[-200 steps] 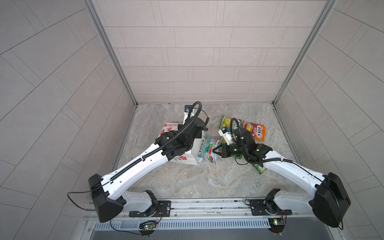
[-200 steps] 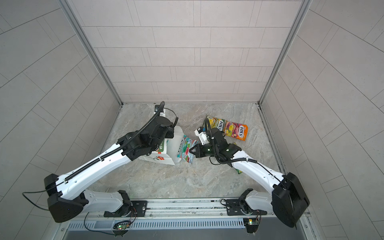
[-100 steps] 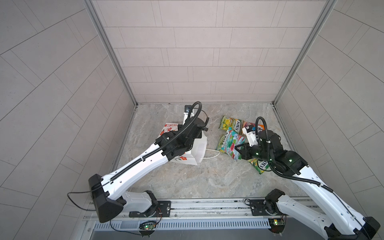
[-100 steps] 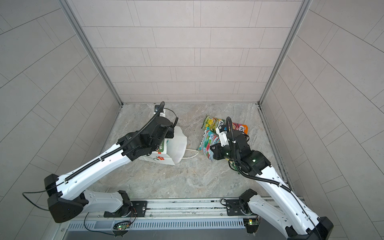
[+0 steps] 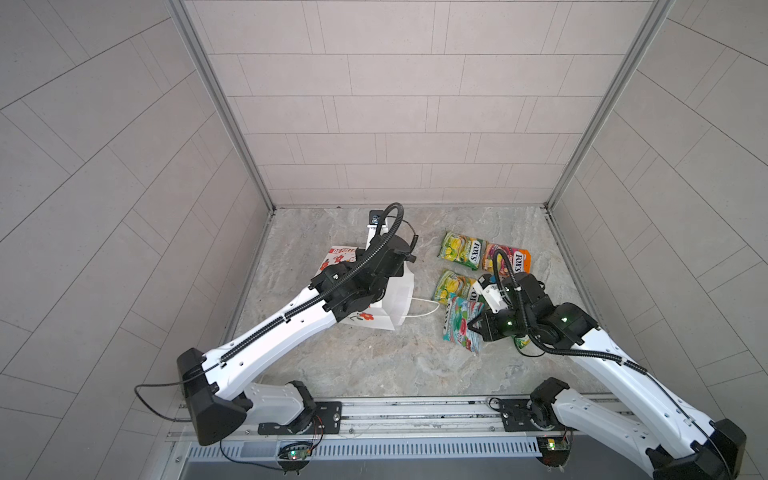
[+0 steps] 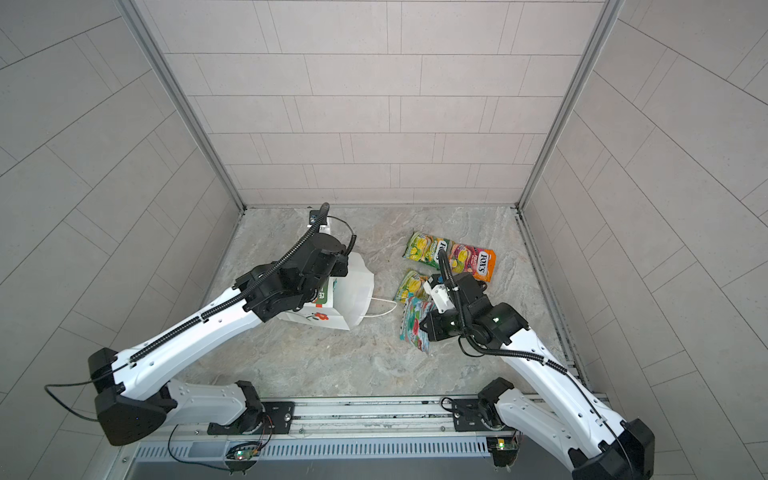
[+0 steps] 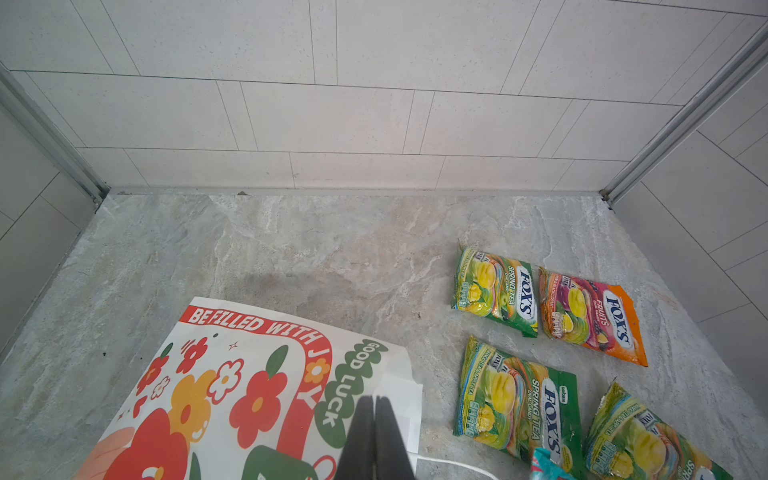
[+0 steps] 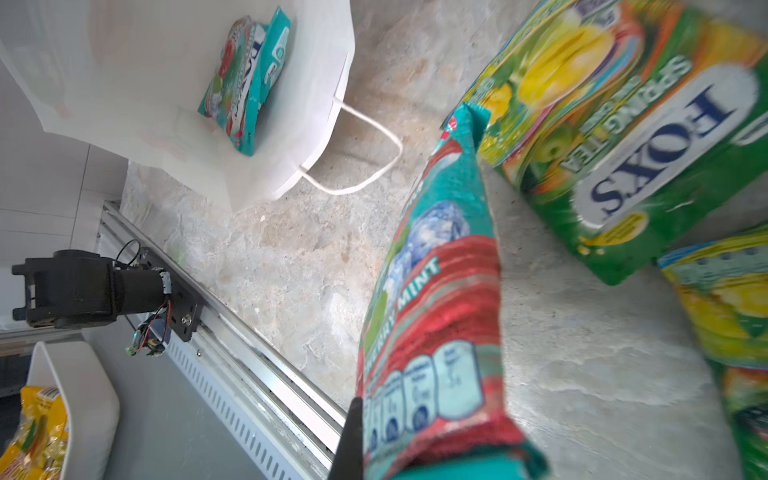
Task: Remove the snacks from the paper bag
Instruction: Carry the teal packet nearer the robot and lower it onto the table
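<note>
The white paper bag (image 5: 397, 299) (image 7: 232, 374) lies on its side, flower print up, mouth facing right. My left gripper (image 7: 375, 432) is shut on its upper edge by the mouth. One teal-red snack (image 8: 245, 79) lies inside the bag (image 8: 137, 62). My right gripper (image 5: 473, 328) (image 8: 395, 457) is shut on another teal-red snack (image 5: 461, 324) (image 6: 413, 324) (image 8: 436, 291), held low over the floor right of the bag. On the floor lie a green-yellow snack (image 5: 461, 251), an orange-pink one (image 5: 509, 259), a second green one (image 5: 451, 286) and a third (image 5: 523, 341) partly under my right arm.
The bag's white cord handle (image 5: 424, 309) loops out on the floor towards the snacks. Tiled walls close in the stone floor on three sides, and a metal rail (image 5: 395, 411) runs along the front. A white bin (image 8: 75, 415) holding yellow packets stands beyond the rail.
My right gripper pulled the teal-red snack out of the bag's mouth, carried it right, then brought it down and forward beside the green packets. The left arm and the bag stayed put.
</note>
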`<state>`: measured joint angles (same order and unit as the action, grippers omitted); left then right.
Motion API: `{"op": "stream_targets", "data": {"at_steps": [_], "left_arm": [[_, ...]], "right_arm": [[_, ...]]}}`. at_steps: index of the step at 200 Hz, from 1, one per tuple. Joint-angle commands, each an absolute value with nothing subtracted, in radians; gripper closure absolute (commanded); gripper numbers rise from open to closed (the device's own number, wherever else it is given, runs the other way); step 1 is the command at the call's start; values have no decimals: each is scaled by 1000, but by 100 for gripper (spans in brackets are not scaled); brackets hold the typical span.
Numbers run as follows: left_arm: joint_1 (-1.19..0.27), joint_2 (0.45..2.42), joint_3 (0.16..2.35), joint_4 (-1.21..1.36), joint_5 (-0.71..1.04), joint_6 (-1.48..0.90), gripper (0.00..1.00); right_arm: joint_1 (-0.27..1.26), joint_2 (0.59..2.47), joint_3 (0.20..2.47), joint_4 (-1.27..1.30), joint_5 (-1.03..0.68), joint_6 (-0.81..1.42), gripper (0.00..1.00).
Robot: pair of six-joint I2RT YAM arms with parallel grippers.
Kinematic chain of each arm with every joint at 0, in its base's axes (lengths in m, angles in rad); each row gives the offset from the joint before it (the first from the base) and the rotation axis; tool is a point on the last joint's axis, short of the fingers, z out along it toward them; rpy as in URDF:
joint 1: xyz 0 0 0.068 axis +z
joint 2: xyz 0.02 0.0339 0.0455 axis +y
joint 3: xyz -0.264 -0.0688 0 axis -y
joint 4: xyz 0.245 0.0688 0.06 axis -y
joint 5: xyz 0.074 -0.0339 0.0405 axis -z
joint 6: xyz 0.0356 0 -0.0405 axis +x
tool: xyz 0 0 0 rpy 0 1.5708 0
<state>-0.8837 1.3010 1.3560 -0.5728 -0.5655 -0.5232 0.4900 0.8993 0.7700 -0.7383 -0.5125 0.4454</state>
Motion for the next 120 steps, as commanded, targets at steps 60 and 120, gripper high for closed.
{"op": "stream_targets", "data": {"at_steps": [60, 120], "left_arm": [[-881, 1274, 1348, -545, -561, -522, 100], [-881, 1271, 1344, -533, -536, -525, 100]], "right_arm": [[489, 1004, 571, -392, -665, 554, 100], [490, 1096, 574, -498, -469, 465, 87]]}}
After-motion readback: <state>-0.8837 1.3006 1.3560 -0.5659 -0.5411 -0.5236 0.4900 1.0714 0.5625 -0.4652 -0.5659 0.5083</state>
